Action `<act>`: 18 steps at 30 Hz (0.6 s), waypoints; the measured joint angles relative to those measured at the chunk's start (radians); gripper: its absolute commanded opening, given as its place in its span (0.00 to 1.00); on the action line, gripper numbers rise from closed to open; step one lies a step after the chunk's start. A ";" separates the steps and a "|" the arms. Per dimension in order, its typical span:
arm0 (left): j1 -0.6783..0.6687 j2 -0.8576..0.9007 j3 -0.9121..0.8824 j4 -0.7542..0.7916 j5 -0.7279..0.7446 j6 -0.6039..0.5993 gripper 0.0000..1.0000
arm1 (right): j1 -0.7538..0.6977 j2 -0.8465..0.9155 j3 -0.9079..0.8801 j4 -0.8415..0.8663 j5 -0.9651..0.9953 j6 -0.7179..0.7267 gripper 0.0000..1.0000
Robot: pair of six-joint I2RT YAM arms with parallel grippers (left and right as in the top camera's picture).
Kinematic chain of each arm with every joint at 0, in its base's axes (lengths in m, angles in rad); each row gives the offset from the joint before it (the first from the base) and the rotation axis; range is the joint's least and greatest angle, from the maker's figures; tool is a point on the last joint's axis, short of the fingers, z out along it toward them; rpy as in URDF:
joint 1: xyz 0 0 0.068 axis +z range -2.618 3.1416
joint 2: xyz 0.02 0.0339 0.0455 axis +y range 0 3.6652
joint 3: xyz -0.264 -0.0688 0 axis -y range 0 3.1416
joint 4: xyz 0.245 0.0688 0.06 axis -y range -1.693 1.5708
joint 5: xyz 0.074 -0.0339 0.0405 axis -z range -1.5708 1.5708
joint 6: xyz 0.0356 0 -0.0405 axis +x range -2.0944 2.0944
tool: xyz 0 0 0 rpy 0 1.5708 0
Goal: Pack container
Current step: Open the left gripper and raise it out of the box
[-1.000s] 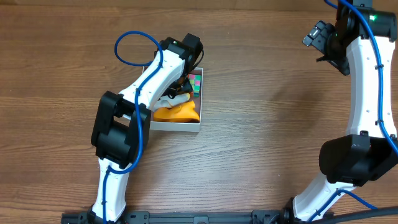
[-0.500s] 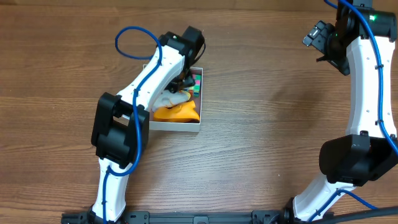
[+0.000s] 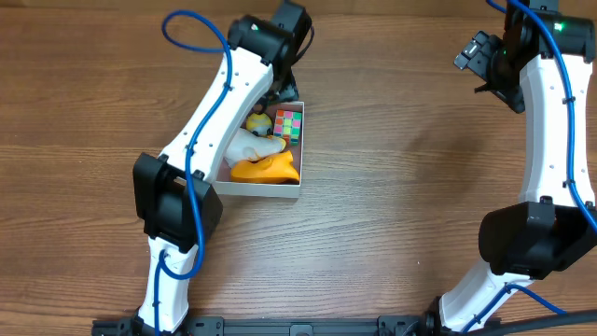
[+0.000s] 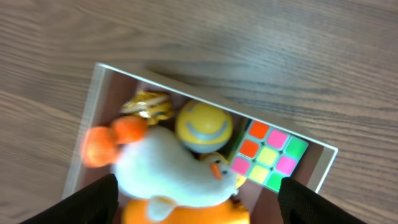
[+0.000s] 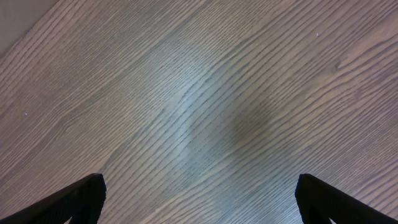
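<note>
Container [image 3: 266, 191] sits left of centre on the table [image 3: 392, 233], partly hidden under the left arm [image 3: 210, 121]; an orange toy [image 4: 186, 214] inside is cut off. Left gripper [image 4: 200, 202] hangs above, jaws wide, empty; right gripper [image 5: 202, 202] equally wide, well apart.

A robotics lab bench is indicated: two white-and-black jointed arms [image 3: 210, 121] are mounted on a black rail [image 3: 308, 327] at the edge of a wood-grain desk [image 3: 392, 215], and loose blue cables [image 3: 167, 25] are run along them. A green status light [image 3: 560, 25] is lit on one arm, and a container [image 3: 263, 191] of bright toys [image 3: 288, 124] is set on the desk.
</note>
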 measured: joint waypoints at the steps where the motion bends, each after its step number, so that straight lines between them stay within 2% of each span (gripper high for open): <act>1: 0.000 0.000 0.034 -0.027 -0.016 0.006 0.88 | 0.000 0.000 0.000 0.001 0.000 0.000 1.00; 3: 0.000 0.000 0.127 -0.086 -0.063 0.024 0.96 | 0.000 0.000 0.000 0.001 0.000 0.000 1.00; 5: 0.002 0.000 0.230 -0.142 -0.107 0.032 1.00 | 0.000 0.000 0.000 0.000 0.000 0.000 1.00; 11: 0.054 -0.001 0.428 -0.238 -0.145 0.057 1.00 | 0.000 0.000 0.000 0.013 0.000 0.000 1.00; 18: 0.212 -0.009 0.453 -0.238 -0.119 0.078 1.00 | 0.000 0.000 0.000 0.014 0.000 0.000 1.00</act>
